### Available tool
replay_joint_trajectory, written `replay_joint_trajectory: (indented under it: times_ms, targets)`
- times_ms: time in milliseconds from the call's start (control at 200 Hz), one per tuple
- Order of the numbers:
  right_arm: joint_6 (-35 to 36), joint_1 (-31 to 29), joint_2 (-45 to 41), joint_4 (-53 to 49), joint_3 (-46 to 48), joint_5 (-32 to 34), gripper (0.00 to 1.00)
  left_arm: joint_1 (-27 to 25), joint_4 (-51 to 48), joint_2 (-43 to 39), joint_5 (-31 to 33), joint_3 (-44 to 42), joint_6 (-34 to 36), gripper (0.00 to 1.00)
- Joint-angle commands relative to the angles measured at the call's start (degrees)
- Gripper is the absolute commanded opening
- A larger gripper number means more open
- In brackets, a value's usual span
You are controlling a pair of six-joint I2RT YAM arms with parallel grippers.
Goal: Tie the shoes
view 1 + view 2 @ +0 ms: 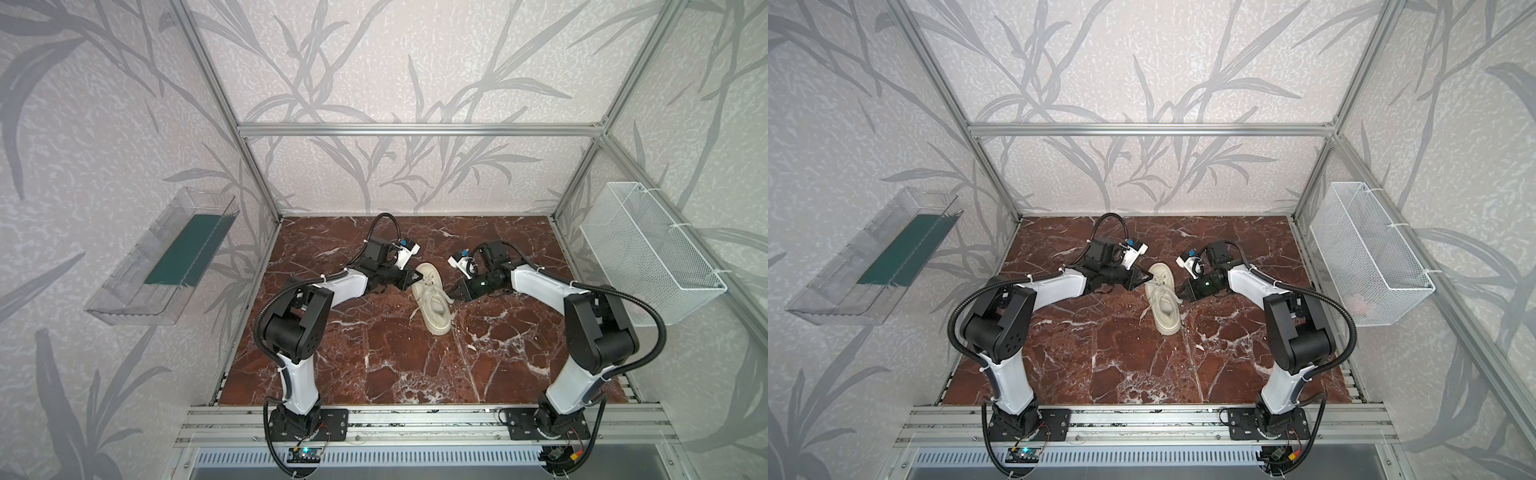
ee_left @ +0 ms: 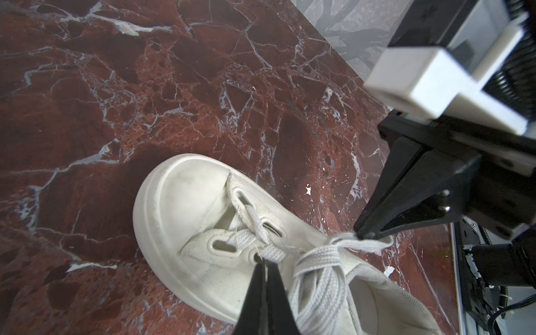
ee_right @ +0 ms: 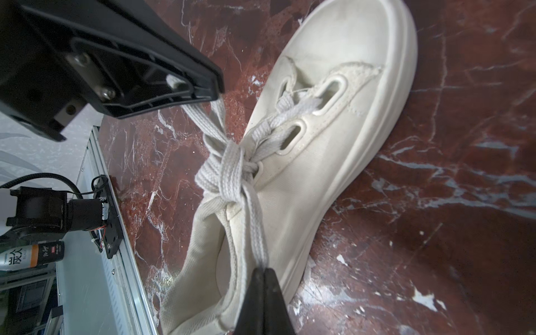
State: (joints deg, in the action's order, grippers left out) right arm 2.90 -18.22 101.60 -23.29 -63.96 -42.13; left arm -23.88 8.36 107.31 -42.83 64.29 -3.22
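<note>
Bottle (image 3: 30,256): big characters, "炭" plus one unclear; small print blurred.
Where: beyond the table (image 3: 435,203)'s railed edge.

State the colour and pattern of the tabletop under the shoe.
The tabletop is red-brown marble with white veins, clearest in the left wrist view.

walls: grey leaf-pattern wallpaper (image 1: 374,62) | floor: red-brown marble slab (image 1: 374,357) | frame: aluminium bars (image 1: 415,129) | right wall: white wire basket (image 1: 648,257)

Cream sneaker (image 1: 432,297), red-brown white-veined tabletop (image 1: 374,353), perhaps teal-lined tray (image 1: 124,297)
</note>
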Motion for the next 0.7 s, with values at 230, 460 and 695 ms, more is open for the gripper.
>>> replay_joint_trajectory:
  times_ms: [230, 460, 695]
  targets:
    - [1.28, -1.19, 4.6, -1.18, -3.42, -2.45, 0.24, 0.23, 1.68, -0.95, -1.16, -0.22, -0.8, 0.0]
    - [0.71, -1.21, 6.32, -0.42, -5.5, -7.05, 0.25, 0.1, 2.54, -0.38, -1.1, 0.04, -1.52, 0.0]
    - [0.18, -1.91, 7.79, 0.03, -6.6, -7.95, 0.26, 0.01, 2.85, 0.18, -1.39, 0.75, -2.04, 0.0]
